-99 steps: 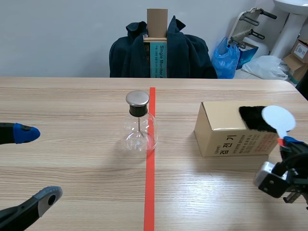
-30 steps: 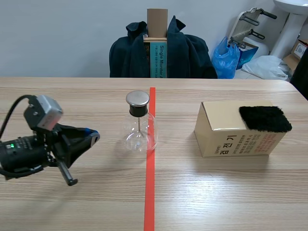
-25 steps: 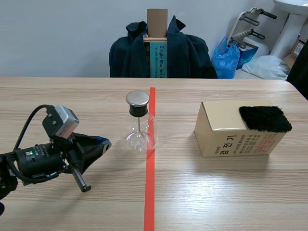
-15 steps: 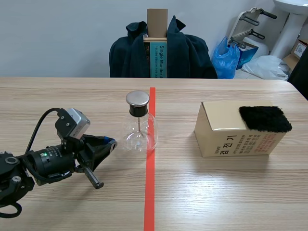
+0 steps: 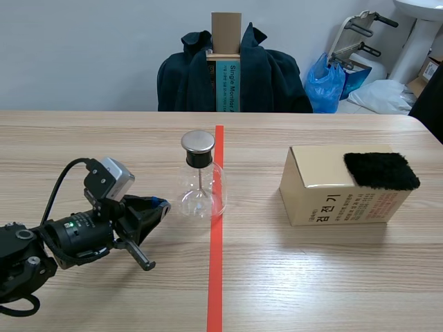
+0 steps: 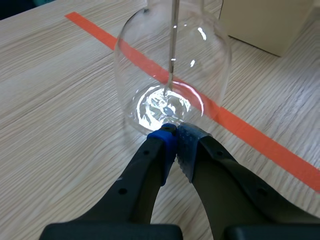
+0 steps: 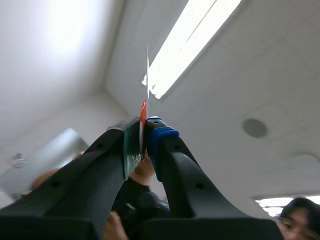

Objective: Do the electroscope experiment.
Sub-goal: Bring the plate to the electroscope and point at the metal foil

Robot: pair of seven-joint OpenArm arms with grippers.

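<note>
just ahead of left hand [image 6: 175, 136], electroscope [image 6: 171, 92]

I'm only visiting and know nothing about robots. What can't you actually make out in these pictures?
- The thin strip in the right fingers: right wrist view shows it edge-on, so its shape is hidden.
- The flask: left wrist view's edge cuts off its cap.
- Whether the left fingers touch the flask: their own tips cover the spot in the left wrist view.
- Print on the box: too small to read in the scene view.
</note>
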